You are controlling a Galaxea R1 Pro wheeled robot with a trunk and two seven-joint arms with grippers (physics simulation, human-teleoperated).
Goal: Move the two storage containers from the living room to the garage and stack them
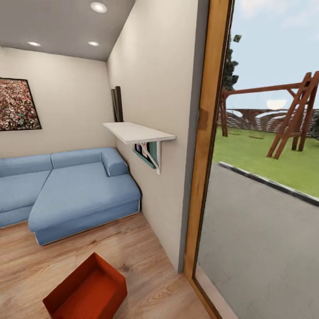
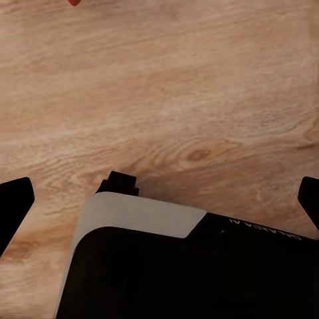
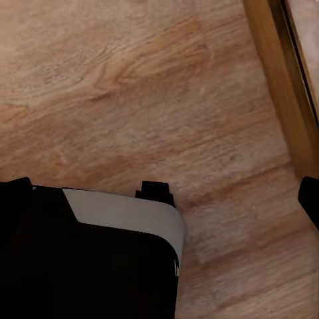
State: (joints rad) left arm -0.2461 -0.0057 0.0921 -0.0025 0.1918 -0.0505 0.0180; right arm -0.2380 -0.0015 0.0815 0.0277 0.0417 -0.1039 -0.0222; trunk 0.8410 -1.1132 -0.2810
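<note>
Indoors, the living room's light wood plank floor (image 1: 133,248) is the largest surface, smooth and grained with knots. One blue corner sofa (image 1: 66,190), soft and rounded with a bolster at its inner end, sits against the pale back wall beneath one framed speckled picture (image 1: 17,104). Three recessed ceiling lights (image 1: 98,7) glow overhead. One white flat shelf (image 1: 137,132) juts from the side wall on a bracket, with dark boards leaning upright behind it. A tall wooden door frame (image 1: 201,146) bounds an opening onto grey paving, green grass and one reddish timber swing frame (image 1: 292,115).

One storage container (image 1: 86,290) stands on the planks near the head view's lower edge: an orange-red rectangular open-topped box with straight matte walls, set cornerwise, with bare floor all round it.

Both wrist views look down on plank floor past the robot's black-and-white body. The left gripper (image 2: 159,199) has its jaws spread wide with nothing between them, a red sliver of the container far ahead of them. The right gripper (image 3: 163,199) likewise has its jaws parted and empty, the door frame's base lying just ahead of one dark fingertip (image 3: 310,196).
</note>
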